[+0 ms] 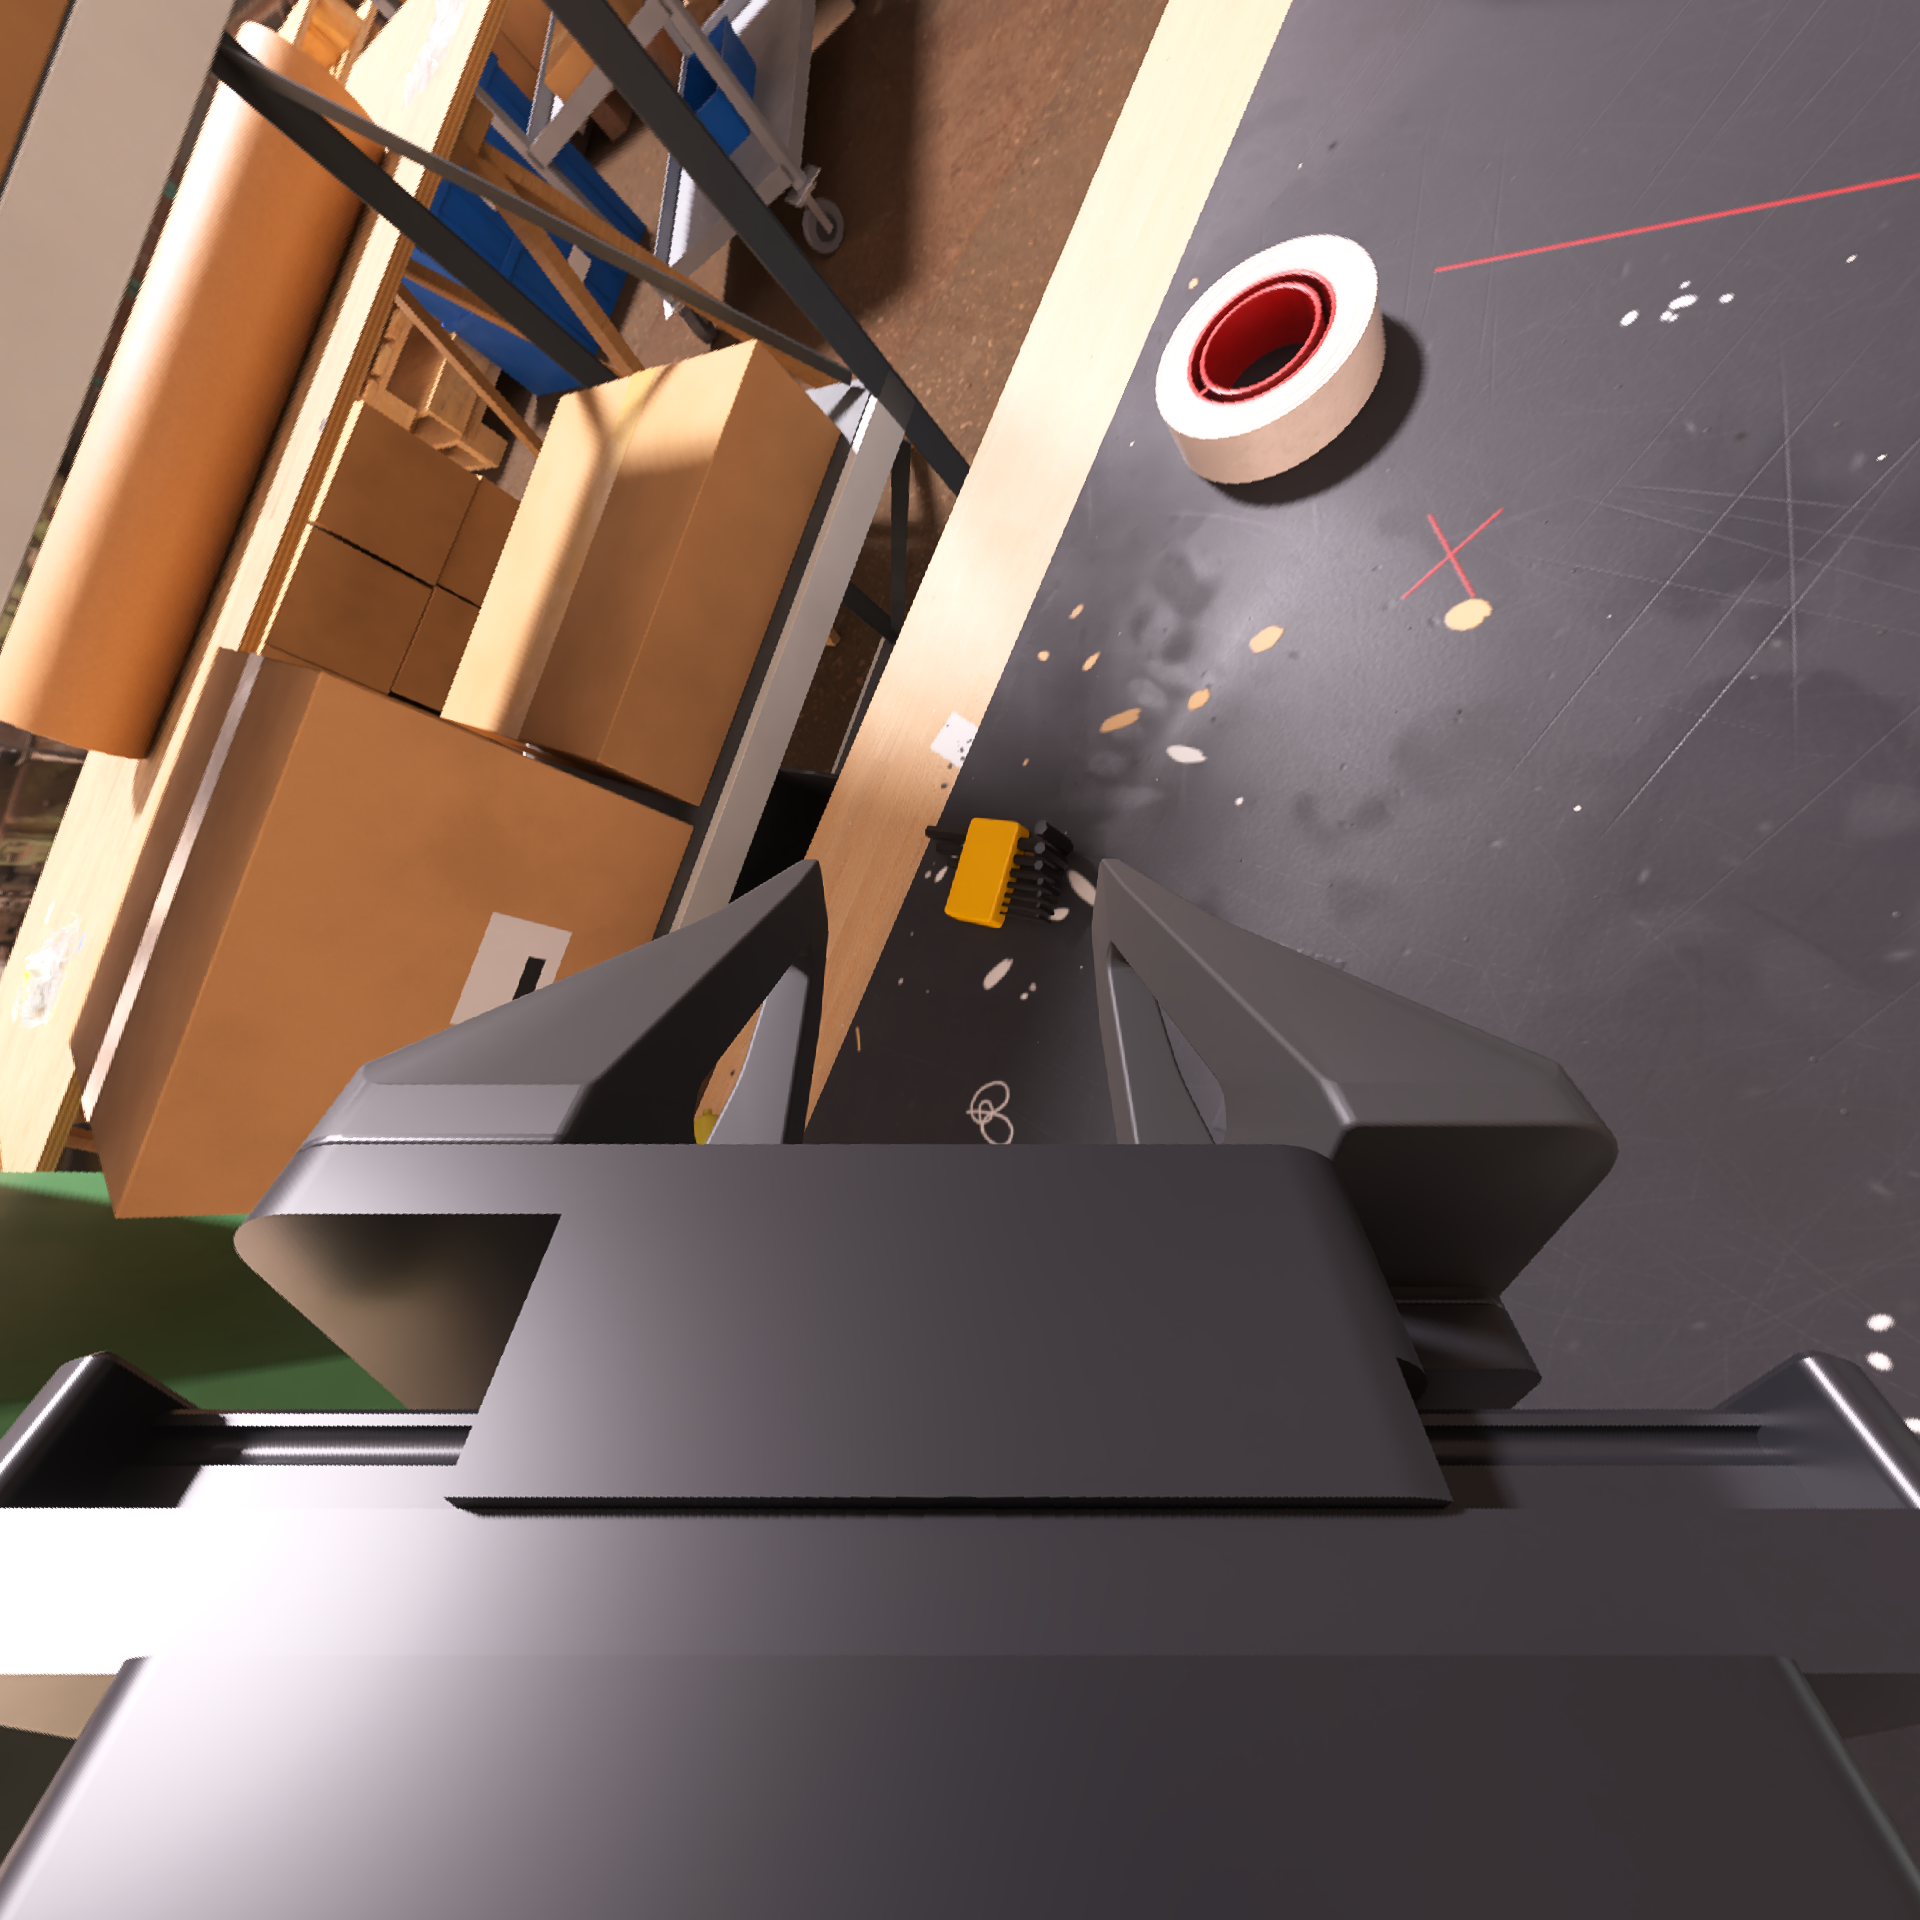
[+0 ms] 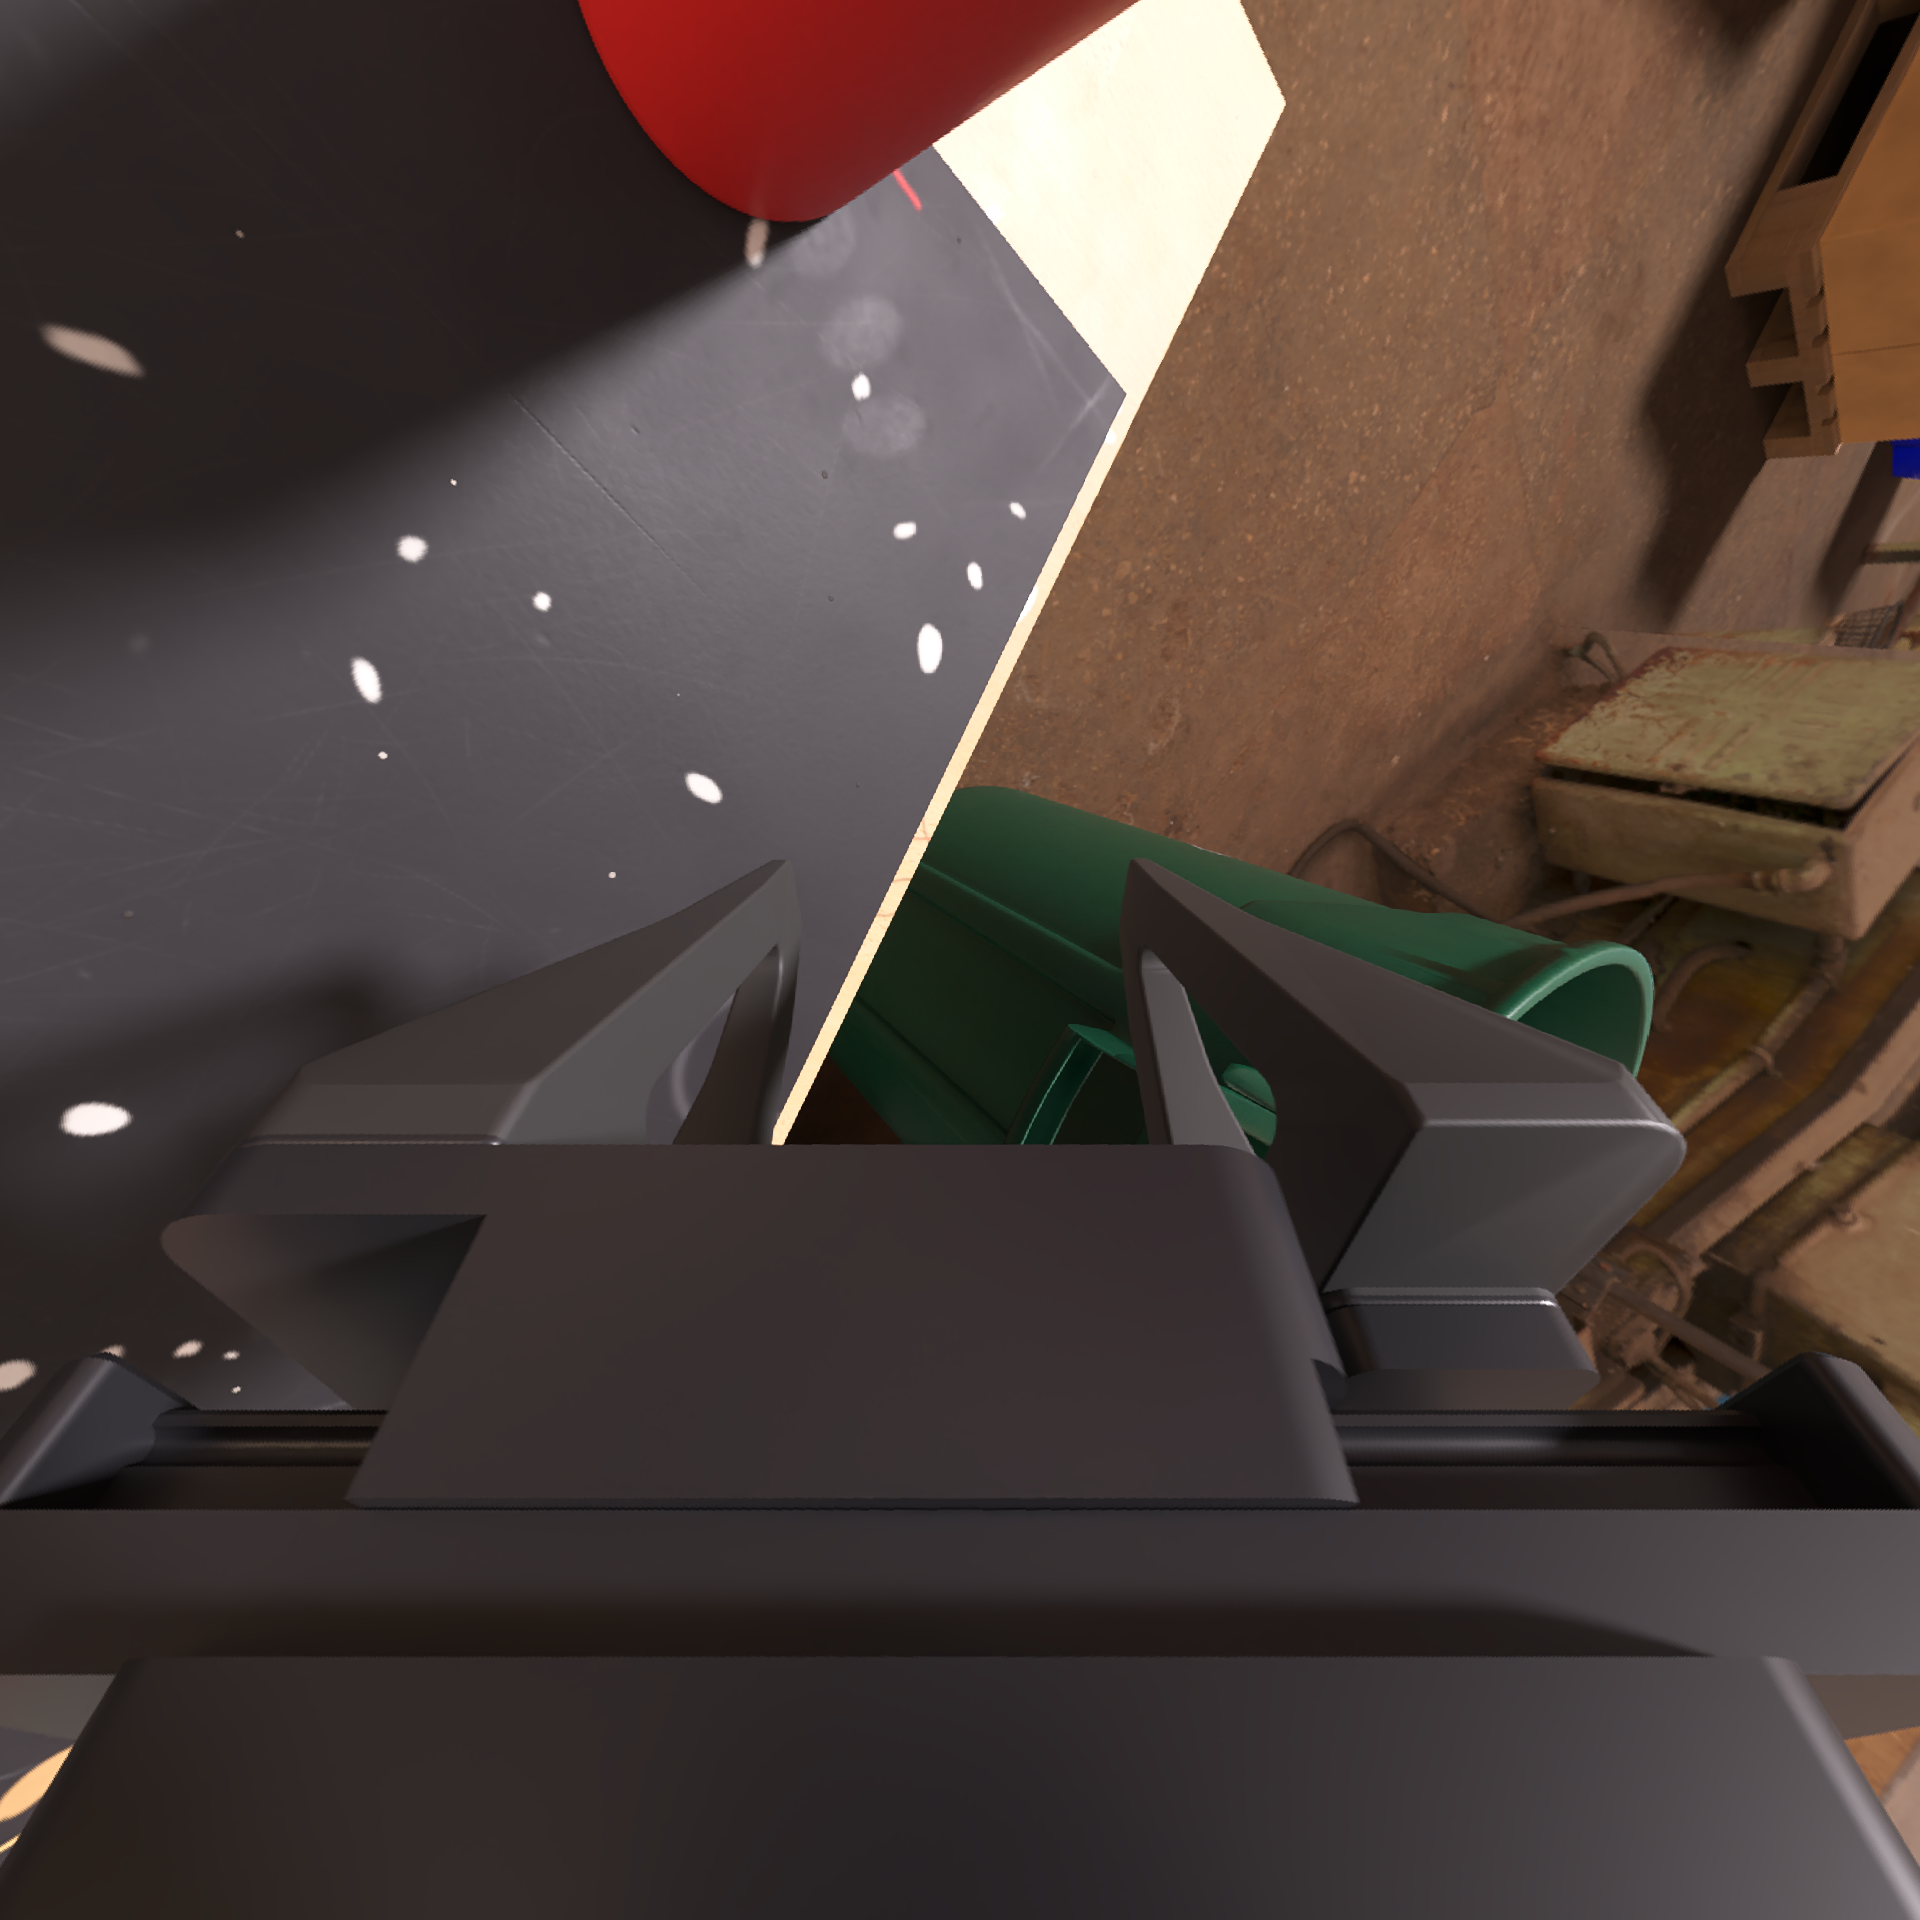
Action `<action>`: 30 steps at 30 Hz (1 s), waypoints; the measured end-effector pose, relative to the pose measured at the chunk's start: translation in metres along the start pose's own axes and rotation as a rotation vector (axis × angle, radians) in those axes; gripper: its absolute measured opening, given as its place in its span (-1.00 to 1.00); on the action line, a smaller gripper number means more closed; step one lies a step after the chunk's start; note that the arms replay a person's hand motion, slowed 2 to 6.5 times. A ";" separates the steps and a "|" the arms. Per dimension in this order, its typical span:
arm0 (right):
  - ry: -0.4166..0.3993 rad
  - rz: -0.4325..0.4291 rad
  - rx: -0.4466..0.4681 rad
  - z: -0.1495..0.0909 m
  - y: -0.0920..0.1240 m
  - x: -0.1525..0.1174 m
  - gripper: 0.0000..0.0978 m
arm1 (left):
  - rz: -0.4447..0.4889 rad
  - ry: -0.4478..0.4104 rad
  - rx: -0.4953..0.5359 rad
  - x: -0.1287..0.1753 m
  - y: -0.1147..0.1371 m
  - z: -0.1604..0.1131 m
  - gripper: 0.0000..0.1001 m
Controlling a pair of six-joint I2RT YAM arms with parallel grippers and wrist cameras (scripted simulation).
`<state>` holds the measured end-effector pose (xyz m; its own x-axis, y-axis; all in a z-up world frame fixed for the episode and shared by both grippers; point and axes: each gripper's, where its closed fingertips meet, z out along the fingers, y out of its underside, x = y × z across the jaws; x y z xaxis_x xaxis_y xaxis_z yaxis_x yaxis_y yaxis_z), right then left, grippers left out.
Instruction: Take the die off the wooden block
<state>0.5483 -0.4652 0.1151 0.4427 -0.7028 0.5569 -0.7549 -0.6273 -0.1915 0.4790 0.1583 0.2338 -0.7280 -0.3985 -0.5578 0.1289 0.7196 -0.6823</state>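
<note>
Die and wooden block lie outside both views; left end effector (image 1: 961, 883) and right end effector (image 2: 961, 883) are spread, empty.

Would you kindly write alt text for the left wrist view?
The open left pincer hovers over a dark table, aimed at a small yellow connector near its edge. A tape roll lies farther off; cardboard boxes stand beyond.

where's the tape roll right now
The tape roll shows in the left wrist view, upper right, lying flat on the dark table near its pale wooden edge, well beyond the small yellow part.
</note>
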 end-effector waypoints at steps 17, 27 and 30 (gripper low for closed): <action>-0.123 0.217 0.156 -0.044 0.041 0.003 0.54 | -0.071 -0.218 -0.334 -0.054 0.099 -0.035 0.03; -0.293 0.330 0.141 -0.027 0.091 -0.029 0.60 | -0.360 -0.271 -0.475 -0.061 0.194 -0.067 0.54; -0.344 0.361 0.154 -0.025 0.098 -0.037 0.58 | -0.436 -0.273 -0.518 -0.056 0.220 -0.077 0.61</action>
<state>0.4453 -0.4921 0.0956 0.3199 -0.9370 0.1405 -0.8207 -0.3481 -0.4531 0.4963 0.3829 0.1520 -0.4377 -0.7892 -0.4308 -0.5188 0.6130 -0.5959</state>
